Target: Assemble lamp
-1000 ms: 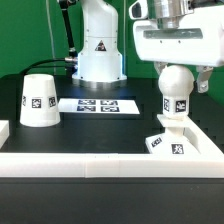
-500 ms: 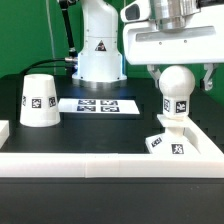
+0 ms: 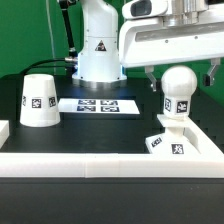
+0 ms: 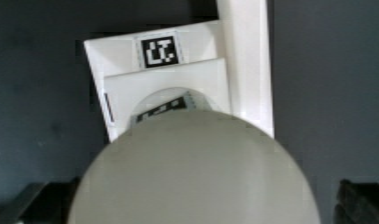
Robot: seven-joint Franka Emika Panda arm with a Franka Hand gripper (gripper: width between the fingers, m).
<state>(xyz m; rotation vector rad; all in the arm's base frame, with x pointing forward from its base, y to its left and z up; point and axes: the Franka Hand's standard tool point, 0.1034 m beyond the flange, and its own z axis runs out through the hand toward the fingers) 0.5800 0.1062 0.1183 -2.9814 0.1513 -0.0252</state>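
Observation:
The round white bulb [image 3: 178,88] stands upright on its short stem in the flat square base [image 3: 170,143] at the exterior view's right. My gripper [image 3: 181,75] is open just above and around the bulb's top, with one finger [image 3: 150,76] on each side and clear of it. In the wrist view the bulb [image 4: 200,165] fills the near field over the base [image 4: 168,75], and my gripper [image 4: 200,205] shows only dark fingertips at the two corners. The conical shade [image 3: 38,100] stands mouth-down at the exterior view's left.
The marker board [image 3: 98,105] lies flat between the shade and the base. A white raised wall [image 3: 100,165] runs along the front and beside the base. The arm's own white pedestal [image 3: 100,50] stands at the back.
My gripper has turned over the bulb, staying open and at the same height. The bulb stays standing on the base. The shade has not moved.

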